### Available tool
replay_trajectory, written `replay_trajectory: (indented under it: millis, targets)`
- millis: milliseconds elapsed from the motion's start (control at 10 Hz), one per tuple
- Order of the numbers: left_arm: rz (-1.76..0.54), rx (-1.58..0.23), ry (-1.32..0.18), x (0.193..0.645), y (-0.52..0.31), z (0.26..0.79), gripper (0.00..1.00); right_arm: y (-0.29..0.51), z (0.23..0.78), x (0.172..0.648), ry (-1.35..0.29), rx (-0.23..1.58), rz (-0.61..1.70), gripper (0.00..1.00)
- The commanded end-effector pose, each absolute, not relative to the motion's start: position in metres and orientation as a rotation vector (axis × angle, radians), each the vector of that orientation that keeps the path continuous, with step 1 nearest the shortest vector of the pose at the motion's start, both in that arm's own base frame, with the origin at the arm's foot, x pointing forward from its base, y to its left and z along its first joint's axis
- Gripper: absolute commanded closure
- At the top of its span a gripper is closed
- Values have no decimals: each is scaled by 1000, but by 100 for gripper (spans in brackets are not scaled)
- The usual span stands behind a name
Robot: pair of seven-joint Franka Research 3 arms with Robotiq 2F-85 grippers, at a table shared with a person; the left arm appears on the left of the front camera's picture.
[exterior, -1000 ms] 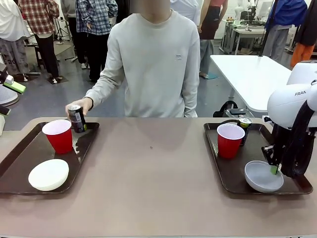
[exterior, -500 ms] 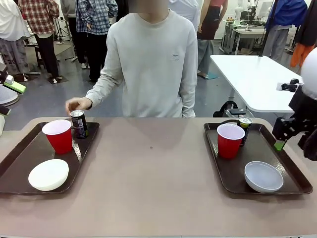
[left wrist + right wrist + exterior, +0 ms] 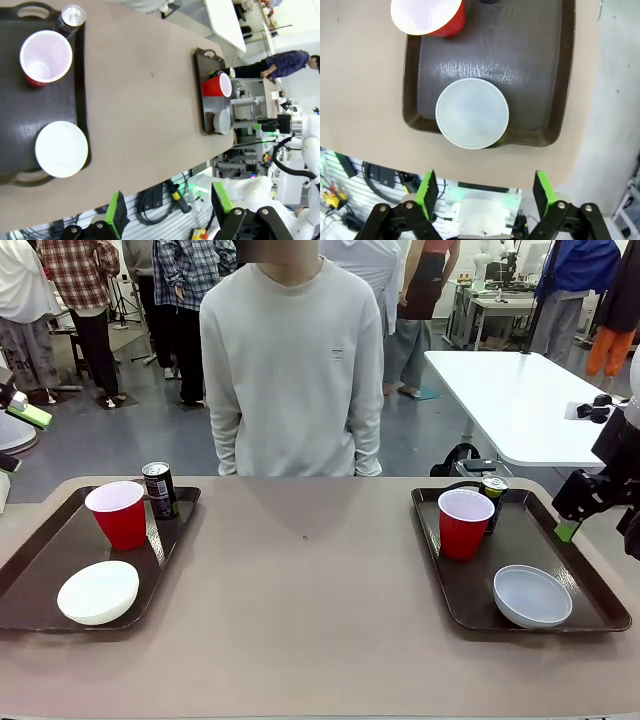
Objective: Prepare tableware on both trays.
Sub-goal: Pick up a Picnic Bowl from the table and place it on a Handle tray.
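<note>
The front view shows both glossy brown trays — each with a red cup, black can and round white bowl. The right wrist view shows the right gripper wide open and empty at lower centre; the left gripper likewise in its own view.

**Both grippers raised, jaws apart**

The right arm comes in at the right edge of the front view, its gripper lifted off the table and hanging in the air with a green pad showing. In its own wrist view the right gripper has its fingers spread wide with nothing between them. The left gripper likewise holds its green-padded fingers wide apart, high above the table and gripping nothing.
</note>
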State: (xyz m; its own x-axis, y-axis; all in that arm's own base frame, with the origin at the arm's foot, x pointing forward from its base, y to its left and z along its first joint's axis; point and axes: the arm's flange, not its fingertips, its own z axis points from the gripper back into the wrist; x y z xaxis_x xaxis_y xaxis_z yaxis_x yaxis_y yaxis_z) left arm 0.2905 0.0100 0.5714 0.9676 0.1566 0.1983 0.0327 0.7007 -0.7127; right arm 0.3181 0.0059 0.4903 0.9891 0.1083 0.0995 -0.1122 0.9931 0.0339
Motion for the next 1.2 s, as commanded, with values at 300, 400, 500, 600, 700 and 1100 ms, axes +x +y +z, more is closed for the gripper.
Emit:
replay_trajectory:
  millis: [300, 400, 500, 600, 700, 1100]
  targets:
    - [97, -925, -152, 297, 21, 567, 10, -8, 495, 321, 75, 432, 321, 7]
    - [153, -1069, 53, 305, 34, 549, 10, -25, 502, 322, 56, 629, 348, 7]
    - [200, -1188, 139, 313, 50, 538, 10, -41, 509, 322, 10, 809, 349, 7]
    - [244, -1285, 176, 312, 65, 529, 10, -63, 514, 320, -26, 1010, 302, 7]
    - [275, -1367, 166, 314, 84, 520, 10, -90, 513, 319, -39, 1155, 219, 7]
    - [271, -1424, 68, 293, 136, 520, 10, -155, 488, 302, 102, 1324, -26, 7]
